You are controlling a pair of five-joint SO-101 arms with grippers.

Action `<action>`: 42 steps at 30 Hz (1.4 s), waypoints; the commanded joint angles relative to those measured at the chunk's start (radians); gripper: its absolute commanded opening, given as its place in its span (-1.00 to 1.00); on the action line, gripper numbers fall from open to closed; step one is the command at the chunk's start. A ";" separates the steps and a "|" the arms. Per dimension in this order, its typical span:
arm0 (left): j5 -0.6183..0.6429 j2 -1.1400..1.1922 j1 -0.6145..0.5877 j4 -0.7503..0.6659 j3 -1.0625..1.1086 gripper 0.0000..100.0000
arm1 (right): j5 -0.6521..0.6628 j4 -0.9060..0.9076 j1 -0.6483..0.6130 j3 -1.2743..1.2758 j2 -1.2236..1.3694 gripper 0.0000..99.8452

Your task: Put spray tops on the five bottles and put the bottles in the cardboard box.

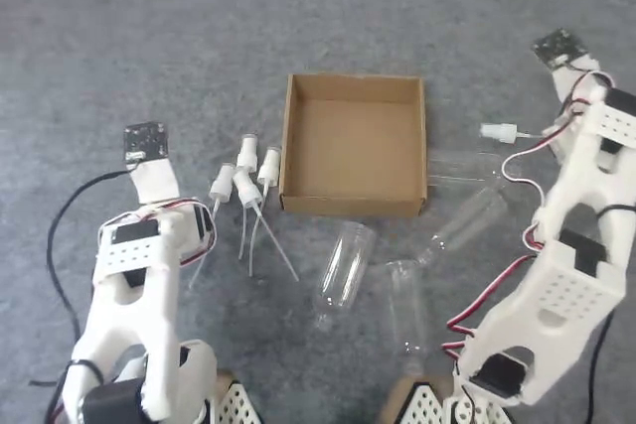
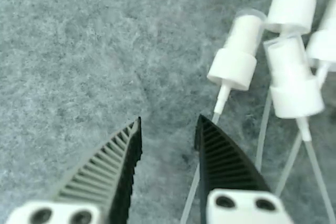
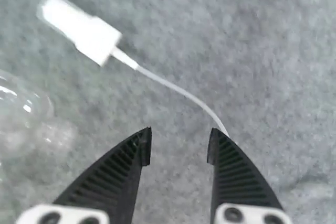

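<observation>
Left gripper (image 2: 169, 121) spread beside four spray tops (image 2: 236, 59), right gripper (image 3: 179, 130) spread at the tube of a lone spray top (image 3: 84, 31).

— What's on the desk (image 1: 149, 47)?
— Grey felt, with an open box (image 1: 350, 206) near its middle.
— And around it?
— Four tops (image 1: 246, 184) clustered beside one wall, a fifth top (image 1: 499, 132) past the opposite wall, clear bottles (image 1: 343, 267) lying on their sides.
</observation>
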 commanded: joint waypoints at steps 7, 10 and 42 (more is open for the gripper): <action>-0.005 -0.038 0.008 -0.057 0.016 -0.70 | -0.011 0.004 -0.237 -0.043 -0.074 -0.69; -0.005 -0.038 0.008 -0.057 0.016 -0.70 | -0.009 -0.025 -0.263 -0.055 -0.021 -0.69; -0.005 -0.037 0.009 -0.058 0.016 -0.70 | -0.052 -0.082 -0.050 -0.514 0.366 -0.97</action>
